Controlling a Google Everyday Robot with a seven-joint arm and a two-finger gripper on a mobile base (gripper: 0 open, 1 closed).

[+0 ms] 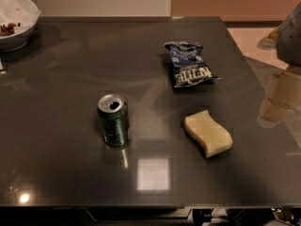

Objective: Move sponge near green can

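In the camera view the sponge [208,133] lies flat on the dark table [70,164], right of centre. The gripper [275,102] hangs at the table's right edge, to the right of the sponge and slightly farther back, not touching it. It is spread open. The green can [113,120] stands upright, well left of the sponge. A chip bag [189,64] lies behind the sponge.

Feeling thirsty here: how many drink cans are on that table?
1. The green can stands upright left of the sponge; the gripper hovers at the right edge of the table. None seems hidden.
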